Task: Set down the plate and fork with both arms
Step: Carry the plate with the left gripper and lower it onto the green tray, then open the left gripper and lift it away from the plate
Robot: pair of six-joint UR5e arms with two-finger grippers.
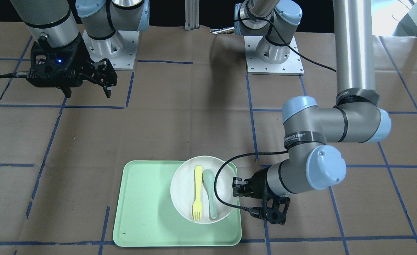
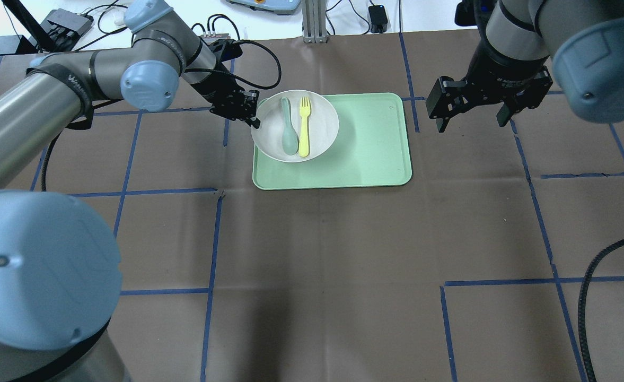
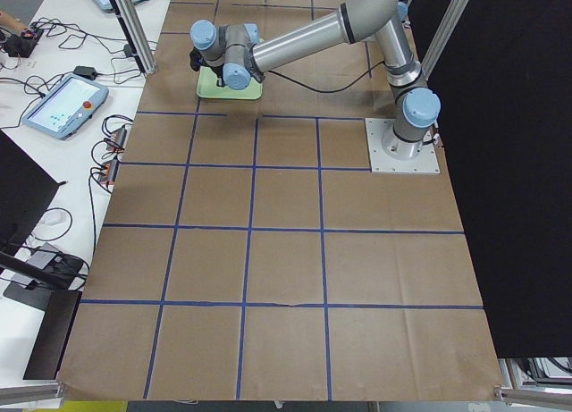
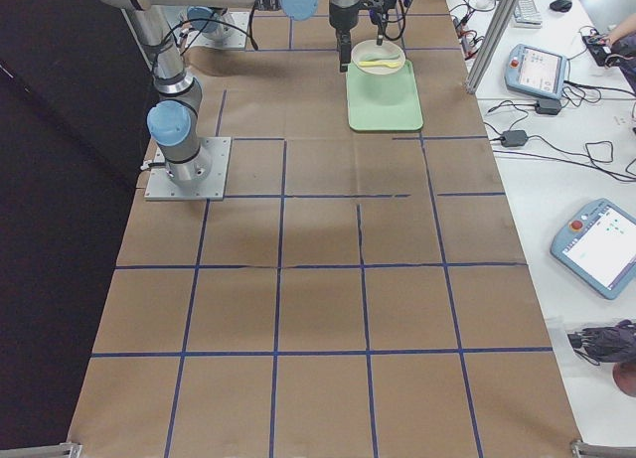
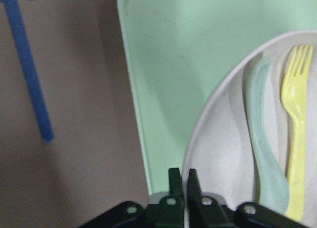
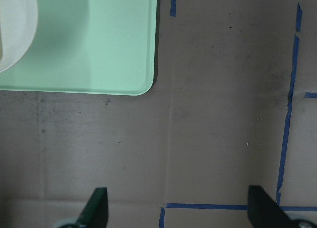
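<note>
On the brown, blue-taped table [image 2: 317, 265], the left gripper [image 2: 252, 118] pinches the plate [image 2: 325, 125] over the tray [image 2: 370, 148]; the right gripper [image 2: 471, 124] gapes beside the tray.

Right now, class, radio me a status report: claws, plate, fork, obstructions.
Left claw shut on plate rim. Right claw open, off tray. Fork in plate beside spoon, plate above tray.

site: robot lab | evidence: teach pendants [image 4: 604, 244], cables [image 3: 55, 47], tape-gridded table [image 4: 318, 299]
</note>
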